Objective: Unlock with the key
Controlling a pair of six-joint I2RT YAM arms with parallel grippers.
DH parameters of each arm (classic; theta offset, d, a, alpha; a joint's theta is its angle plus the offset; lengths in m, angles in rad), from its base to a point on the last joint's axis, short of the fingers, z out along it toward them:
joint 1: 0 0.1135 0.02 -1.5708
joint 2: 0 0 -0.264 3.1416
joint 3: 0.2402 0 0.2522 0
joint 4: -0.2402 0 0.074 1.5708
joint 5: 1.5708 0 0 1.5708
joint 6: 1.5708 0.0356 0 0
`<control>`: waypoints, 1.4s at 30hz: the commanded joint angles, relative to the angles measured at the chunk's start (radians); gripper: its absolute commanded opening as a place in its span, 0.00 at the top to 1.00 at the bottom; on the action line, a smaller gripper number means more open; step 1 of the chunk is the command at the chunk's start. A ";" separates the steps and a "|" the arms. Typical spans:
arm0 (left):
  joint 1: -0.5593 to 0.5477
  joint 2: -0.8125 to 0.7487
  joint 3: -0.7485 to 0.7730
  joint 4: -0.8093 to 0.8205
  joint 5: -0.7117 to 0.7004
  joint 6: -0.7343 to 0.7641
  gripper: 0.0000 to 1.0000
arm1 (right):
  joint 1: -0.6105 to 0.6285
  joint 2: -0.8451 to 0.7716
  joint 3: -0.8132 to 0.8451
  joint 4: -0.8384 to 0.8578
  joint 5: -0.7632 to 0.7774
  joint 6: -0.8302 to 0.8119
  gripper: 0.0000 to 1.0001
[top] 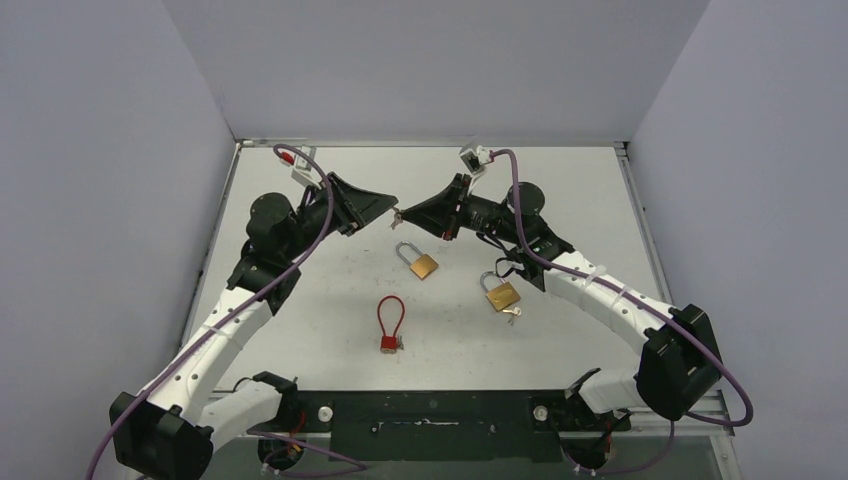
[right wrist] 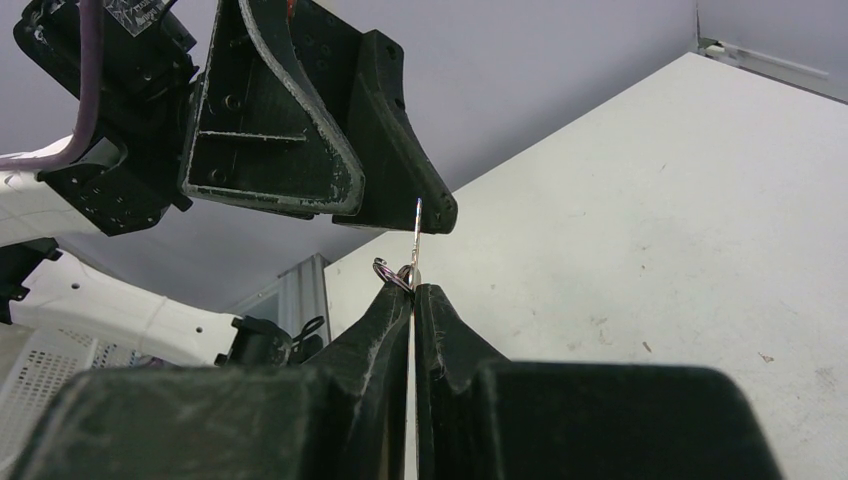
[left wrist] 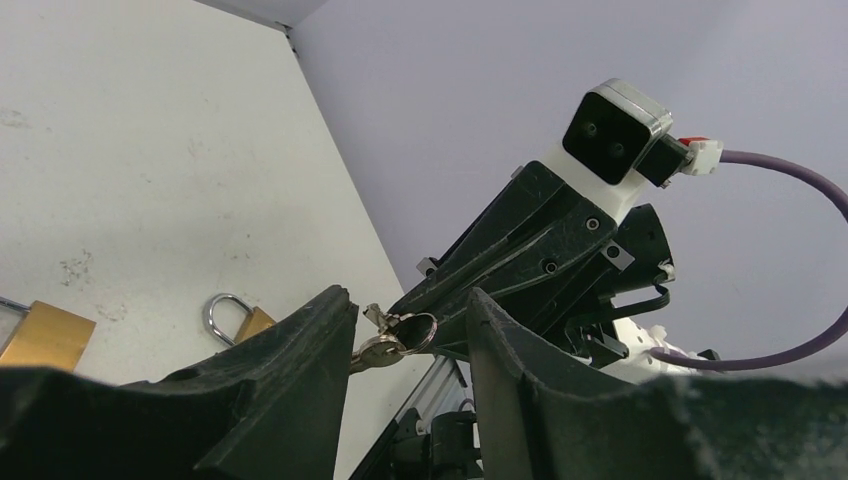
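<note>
My right gripper (top: 402, 214) is shut on a small silver key (right wrist: 417, 225), whose blade sticks up past its fingertips, with a key ring (right wrist: 388, 270) beside them. My left gripper (top: 388, 203) faces it tip to tip above the back of the table. In the left wrist view the key (left wrist: 380, 350) and its ring (left wrist: 416, 328) sit between my left fingers (left wrist: 310, 360), which stand apart; the blade runs behind the left finger. Two brass padlocks (top: 421, 263) (top: 501, 294) and a red cable lock (top: 390, 322) lie on the table.
The right brass padlock has a key (top: 513, 313) at its lower end. Grey walls (top: 430, 70) enclose the white table (top: 600, 200) on three sides. The arm bases and a black rail (top: 430, 415) run along the near edge.
</note>
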 commanded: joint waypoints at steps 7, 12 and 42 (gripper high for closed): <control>-0.017 0.002 0.051 0.038 -0.031 0.010 0.64 | 0.002 -0.029 0.042 0.095 -0.046 0.020 1.00; -0.019 0.011 0.050 0.074 -0.019 0.011 0.80 | 0.002 -0.035 0.041 0.099 -0.057 0.022 1.00; -0.041 -0.096 0.059 0.172 0.182 0.598 1.00 | 0.013 -0.114 0.035 0.083 -0.012 -0.061 0.19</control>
